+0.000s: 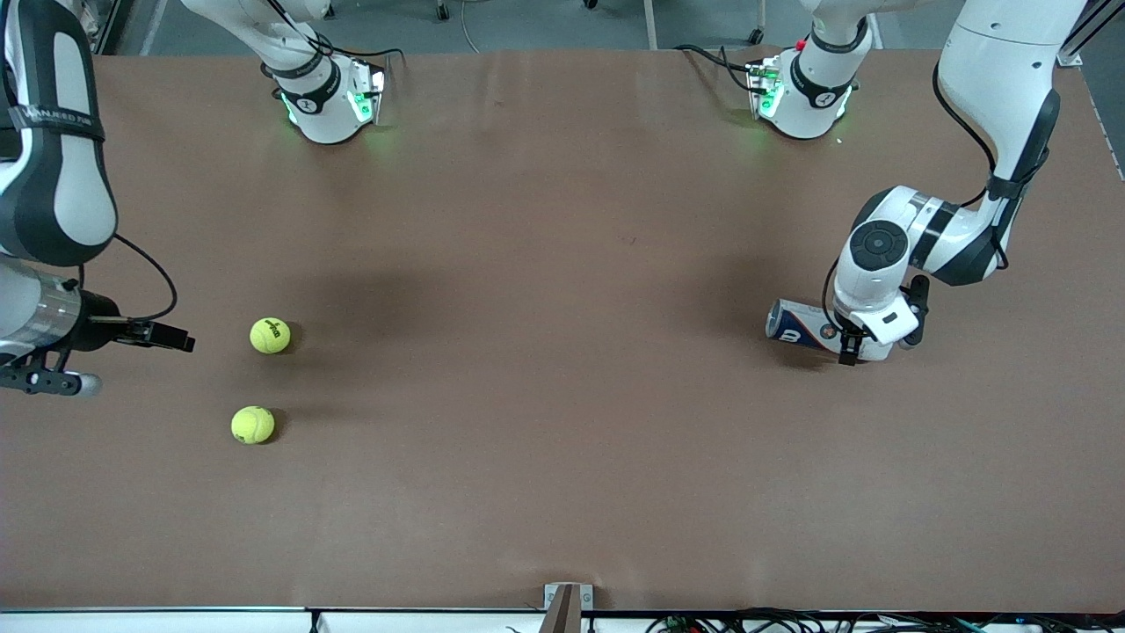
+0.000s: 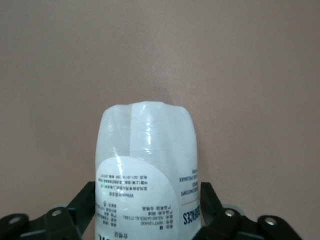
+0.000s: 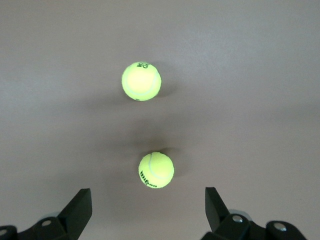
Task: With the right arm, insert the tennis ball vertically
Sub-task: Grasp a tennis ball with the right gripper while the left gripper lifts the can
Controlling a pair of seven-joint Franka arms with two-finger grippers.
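**Inspector:** Tennis balls — two on the table (image 1: 562,492), both toward the right arm's end. One ball (image 1: 270,335) lies farther from the front camera, the second ball (image 1: 253,425) nearer to it, well apart from each other and neither touched.

**Assistant:** And the right gripper (image 1: 132,338)?

**Inspector:** It hangs over that same end of the table, fingers spread wide and holding nothing. In the right wrist view the printed ball (image 3: 156,170) sits just ahead of the open jaws and roughly centred between them; the other ball (image 3: 141,81) lies further out on nearly the same line.

**Assistant:** Where is the receiving tube?

**Inspector:** The ball can (image 1: 813,330) is at the left arm's end, well apart from both balls. The left gripper (image 1: 857,347) is starting to close around it — the left wrist view shows the can (image 2: 145,175) between the fingers (image 2: 82,205), not yet gripped. From the front view the can appears to lie tilted or on its side, long axis pointing toward the middle of the table; its mouth cannot be made out.

**Assistant:** Judgement?

**Inspector:** The right arm is far nearer the balls. The pick probably calls for a straight advance onto the printed ball; a vertical insertion would require the can to be stood upright first.
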